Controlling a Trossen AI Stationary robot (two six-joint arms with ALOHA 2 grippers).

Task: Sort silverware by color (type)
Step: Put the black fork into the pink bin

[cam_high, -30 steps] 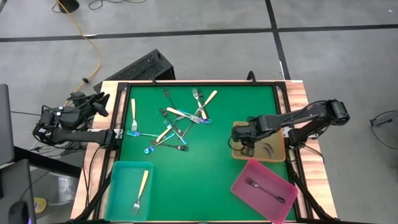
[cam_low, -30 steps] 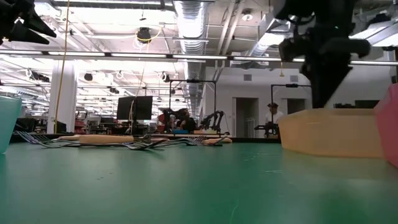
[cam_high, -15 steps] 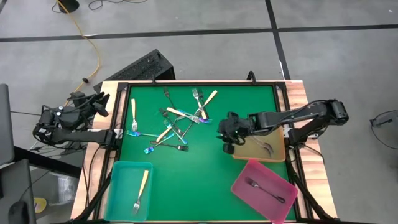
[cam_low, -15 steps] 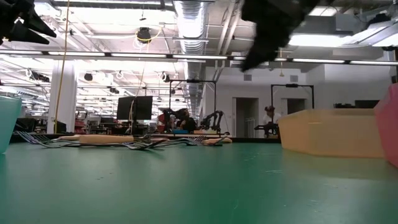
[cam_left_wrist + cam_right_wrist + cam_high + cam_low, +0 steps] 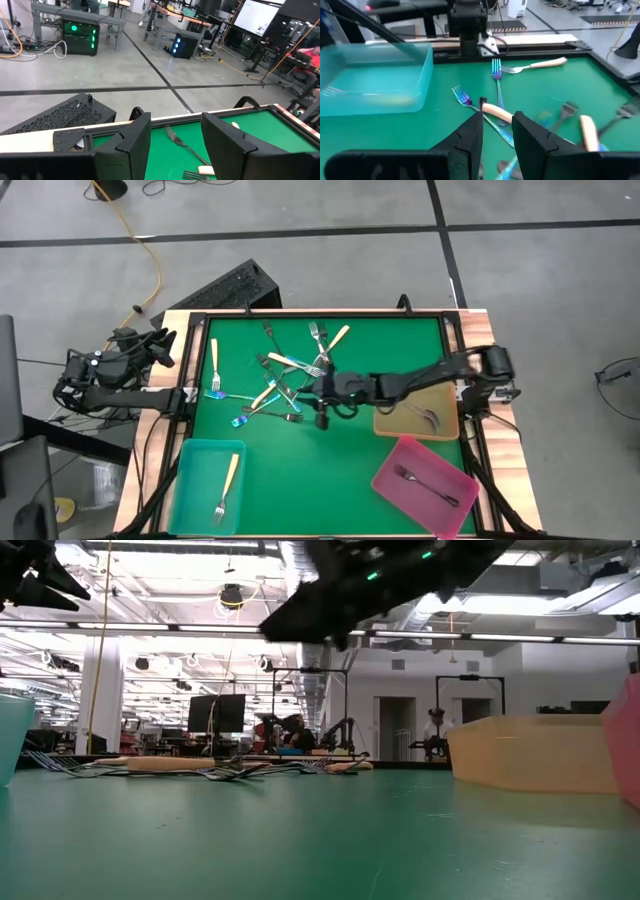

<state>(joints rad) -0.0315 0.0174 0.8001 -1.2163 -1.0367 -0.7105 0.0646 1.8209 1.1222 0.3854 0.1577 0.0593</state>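
Several slim forks, cream-handled, dark and iridescent blue, lie crossed in a pile (image 5: 283,376) on the green mat; the low view shows the pile (image 5: 200,768) flat on the mat. My right gripper (image 5: 322,398) hovers open at the pile's right edge. In its wrist view, the right gripper (image 5: 497,132) stands just short of a cream-handled fork (image 5: 496,112), with iridescent forks (image 5: 462,95) beyond. My left gripper (image 5: 150,345) waits open off the table's left edge. Its wrist view shows the left gripper (image 5: 175,145) looking over a fork (image 5: 181,142) on the mat.
A teal tray (image 5: 190,480) at the near left holds a cream-handled fork (image 5: 227,485). A pink tray (image 5: 400,495) at the near right holds a dark fork (image 5: 425,485). A tan tray (image 5: 445,423) at the right edge holds dark forks. Bare mat lies between pile and trays.
My right gripper has swept from over the tan tray toward the table's left, the arm stretching out across the mat until it reaches the right edge of the fork pile. The forks have stayed where they were.
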